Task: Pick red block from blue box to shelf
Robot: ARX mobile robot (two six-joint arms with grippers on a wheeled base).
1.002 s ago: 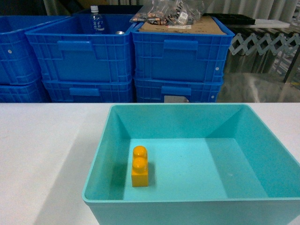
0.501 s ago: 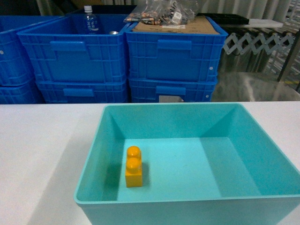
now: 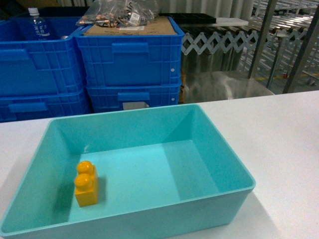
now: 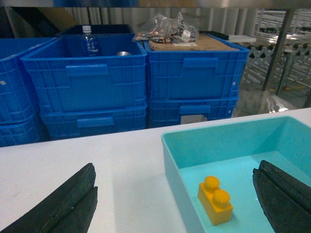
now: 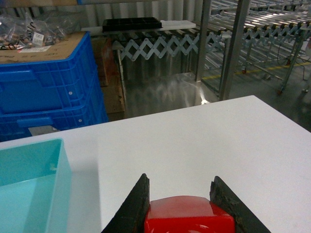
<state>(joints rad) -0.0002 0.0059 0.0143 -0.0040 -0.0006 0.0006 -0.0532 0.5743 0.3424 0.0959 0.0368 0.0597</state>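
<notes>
The red block sits clamped between the dark fingers of my right gripper, held over the white table to the right of the blue box. The turquoise blue box holds only an orange-yellow two-stud brick. My left gripper hangs open and empty, its fingers short of the box, with the box's left wall and the orange brick beyond them. The shelf's steel uprights rise beyond the table's far edge and show at the head view's top right. Neither gripper shows in the head view.
Stacked dark blue crates stand behind the table, one with a water bottle, one topped by cardboard and plastic bags. A folding scissor conveyor lies beyond. The white table stretches to the right of the box.
The head view has swung right: the blue box and crates slid left in the picture, and the steel uprights and bare table came in on the right.
</notes>
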